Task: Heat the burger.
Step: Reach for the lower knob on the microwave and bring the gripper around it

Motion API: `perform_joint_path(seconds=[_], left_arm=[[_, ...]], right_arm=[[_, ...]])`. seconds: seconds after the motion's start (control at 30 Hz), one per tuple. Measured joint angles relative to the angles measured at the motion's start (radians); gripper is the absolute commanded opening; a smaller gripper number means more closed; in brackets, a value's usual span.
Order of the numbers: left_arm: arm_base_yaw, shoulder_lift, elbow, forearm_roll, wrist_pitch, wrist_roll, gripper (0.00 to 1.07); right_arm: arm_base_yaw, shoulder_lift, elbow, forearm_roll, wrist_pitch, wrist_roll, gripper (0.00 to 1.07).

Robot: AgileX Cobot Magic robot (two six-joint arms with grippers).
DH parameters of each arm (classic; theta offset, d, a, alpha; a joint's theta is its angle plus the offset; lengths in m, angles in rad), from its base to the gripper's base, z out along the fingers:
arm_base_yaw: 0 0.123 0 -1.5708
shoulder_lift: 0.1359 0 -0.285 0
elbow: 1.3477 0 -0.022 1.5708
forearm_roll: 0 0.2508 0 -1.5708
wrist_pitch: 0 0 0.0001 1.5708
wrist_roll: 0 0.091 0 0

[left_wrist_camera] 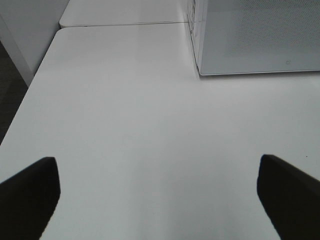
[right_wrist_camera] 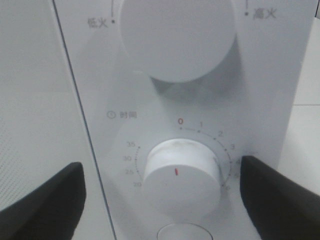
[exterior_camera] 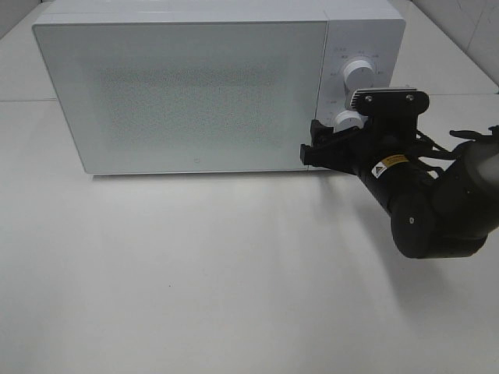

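1. Burger: not visible in any view. The microwave [exterior_camera: 195,86] door [exterior_camera: 183,93] is shut and frosted, so I cannot tell whether the burger is inside and cannot describe its look.
2. Microwave: white, fills the upper half of the exterior view, with its control panel on the right end. Upper knob [exterior_camera: 359,72] and timer knob [right_wrist_camera: 181,177] are stacked there.
3. Right gripper [exterior_camera: 327,144]: at the panel, center right of the exterior frame. Its jaws are spread, one on each side of the timer knob with a gap on each side, so it grips nothing. A red mark shows on the knob face.
4. Left gripper [left_wrist_camera: 159,175]: jaws spread wide over bare table [left_wrist_camera: 150,125], holding nothing. It is out of the exterior view.
5. Room: the white tabletop is open across the whole lower half of the exterior frame. A table seam runs behind the microwave's left corner, and the table edge with dark floor shows in the left wrist view.
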Motion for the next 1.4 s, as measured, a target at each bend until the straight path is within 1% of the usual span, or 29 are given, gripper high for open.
perform_joint_path(seconds=[0.17, 0.2, 0.23, 0.3, 0.33, 0.37, 0.4, 0.43, 0.47, 0.5, 0.53, 0.57, 0.63, 0.67, 0.7, 0.73, 0.77, 0.8, 1.07, 1.23, 1.27, 1.3, 1.33, 1.37, 1.4], left_arm=[[0.0, 0.0, 0.0, 0.0, 0.0, 0.0, 1.05], [0.0, 0.0, 0.0, 0.0, 0.0, 0.0, 1.05], [0.0, 0.0, 0.0, 0.0, 0.0, 0.0, 1.05], [0.0, 0.0, 0.0, 0.0, 0.0, 0.0, 1.05], [0.0, 0.0, 0.0, 0.0, 0.0, 0.0, 1.05], [0.0, 0.0, 0.0, 0.0, 0.0, 0.0, 1.05], [0.0, 0.0, 0.0, 0.0, 0.0, 0.0, 1.05], [0.0, 0.0, 0.0, 0.0, 0.0, 0.0, 1.05], [0.0, 0.0, 0.0, 0.0, 0.0, 0.0, 1.05], [0.0, 0.0, 0.0, 0.0, 0.0, 0.0, 1.05], [0.0, 0.0, 0.0, 0.0, 0.0, 0.0, 1.05], [0.0, 0.0, 0.0, 0.0, 0.0, 0.0, 1.05], [0.0, 0.0, 0.0, 0.0, 0.0, 0.0, 1.05], [0.0, 0.0, 0.0, 0.0, 0.0, 0.0, 1.05], [0.0, 0.0, 0.0, 0.0, 0.0, 0.0, 1.05], [0.0, 0.0, 0.0, 0.0, 0.0, 0.0, 1.05], [0.0, 0.0, 0.0, 0.0, 0.0, 0.0, 1.05], [0.0, 0.0, 0.0, 0.0, 0.0, 0.0, 1.05], [0.0, 0.0, 0.0, 0.0, 0.0, 0.0, 1.05], [0.0, 0.0, 0.0, 0.0, 0.0, 0.0, 1.05], [0.0, 0.0, 0.0, 0.0, 0.0, 0.0, 1.05], [0.0, 0.0, 0.0, 0.0, 0.0, 0.0, 1.05], [0.0, 0.0, 0.0, 0.0, 0.0, 0.0, 1.05], [0.0, 0.0, 0.0, 0.0, 0.0, 0.0, 1.05], [0.0, 0.0, 0.0, 0.0, 0.0, 0.0, 1.05]], right_arm=[[0.0, 0.0, 0.0, 0.001, 0.0, 0.0, 0.74], [0.0, 0.0, 0.0, 0.002, 0.0, 0.0, 0.71], [0.0, 0.0, 0.0, 0.002, 0.0, 0.0, 0.71], [0.0, 0.0, 0.0, 0.003, 0.0, 0.0, 0.66], [0.0, 0.0, 0.0, 0.003, 0.0, 0.0, 0.66], [0.0, 0.0, -0.001, 0.003, 0.0, 0.0, 0.62], [0.0, 0.0, -0.001, 0.003, 0.0, 0.0, 0.62], [0.0, 0.0, -0.002, 0.003, 0.0, 0.0, 0.6], [0.0, 0.0, -0.003, 0.003, 0.0, 0.0, 0.54], [0.0, 0.0, -0.003, 0.003, 0.0, 0.0, 0.54], [0.0, 0.0, -0.005, 0.004, 0.0, 0.0, 0.51], [0.0, 0.0, -0.005, 0.004, 0.0, 0.0, 0.51], [0.0, 0.0, -0.005, 0.014, 0.0, 0.0, 0.36], [0.0, 0.0, -0.005, 0.014, 0.0, 0.0, 0.36], [-0.001, 0.0, -0.005, 0.019, 0.0, 0.0, 0.32], [-0.001, 0.0, -0.005, 0.026, 0.0, 0.0, 0.26], [-0.001, 0.0, -0.005, 0.026, 0.0, 0.0, 0.26], [-0.001, 0.0, -0.005, 0.026, 0.0, 0.004, 0.22], [-0.001, 0.0, -0.005, 0.026, 0.0, 0.035, 0.22], [-0.001, 0.0, -0.005, 0.026, 0.0, 0.132, 0.23], [-0.001, 0.0, -0.005, 0.026, 0.0, 0.245, 0.23], [-0.001, 0.0, -0.006, 0.026, 0.0, 0.301, 0.24], [-0.001, 0.0, -0.006, 0.026, 0.0, 0.301, 0.24], [-0.001, 0.0, -0.006, 0.026, 0.0, 0.451, 0.24], [-0.001, 0.0, -0.007, 0.026, 0.0, 0.529, 0.24]])
